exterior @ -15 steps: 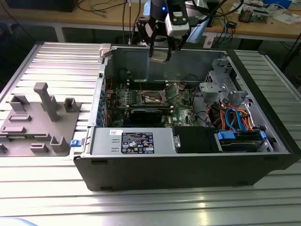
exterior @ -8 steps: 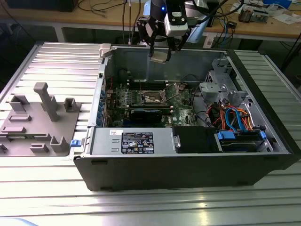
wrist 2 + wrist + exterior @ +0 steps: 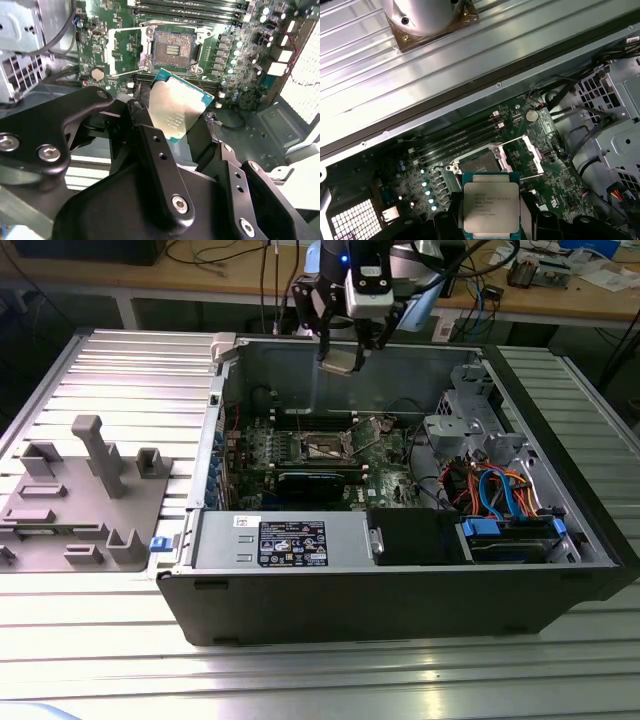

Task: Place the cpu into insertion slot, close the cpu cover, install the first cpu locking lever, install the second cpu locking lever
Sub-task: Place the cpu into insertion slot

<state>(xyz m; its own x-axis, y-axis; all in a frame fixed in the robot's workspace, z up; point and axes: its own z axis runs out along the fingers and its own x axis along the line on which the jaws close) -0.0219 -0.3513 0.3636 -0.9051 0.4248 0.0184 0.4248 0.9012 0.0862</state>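
The black hand (image 3: 347,348), clamped on the flat silver-topped square cpu (image 3: 177,107), hovers high above the dark silver-rimmed insertion slot (image 3: 173,50); seating needs square alignment.

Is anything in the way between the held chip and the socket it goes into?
Nothing visible. The chip sits in the pincer above the bare socket, and the cover is swung open beside it.

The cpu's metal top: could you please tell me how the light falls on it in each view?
In the second wrist view the cpu catches a pale sheen that leaves its print faint; in the first wrist view it is evenly lit with clear print; in the exterior view it is a small pale patch in the tool.
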